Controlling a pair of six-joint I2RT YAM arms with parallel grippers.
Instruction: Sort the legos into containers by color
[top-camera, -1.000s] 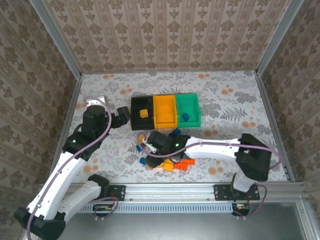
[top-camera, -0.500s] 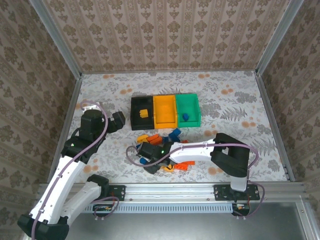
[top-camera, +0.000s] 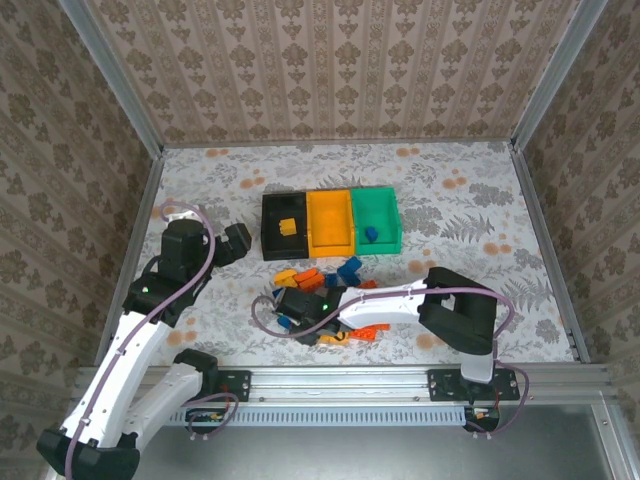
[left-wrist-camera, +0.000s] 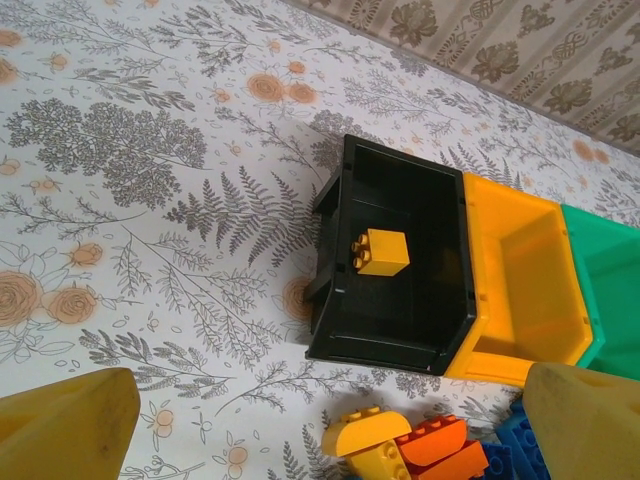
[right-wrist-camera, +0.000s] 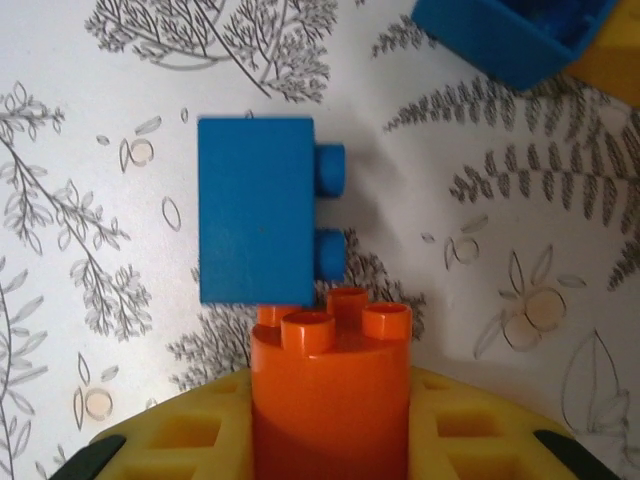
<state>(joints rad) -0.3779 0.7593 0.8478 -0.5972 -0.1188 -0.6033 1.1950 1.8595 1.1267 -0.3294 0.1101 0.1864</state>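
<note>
So, a round orange brick (right-wrist-camera: 330, 385) is clamped in the right gripper (top-camera: 292, 303), right beside a blue brick (right-wrist-camera: 256, 238) among the loose legos (top-camera: 345, 272). The left gripper (top-camera: 236, 243) is spread wide with nothing held, near the black bin (left-wrist-camera: 345, 335), where one yellow brick (left-wrist-camera: 380, 250) is parked.
</note>
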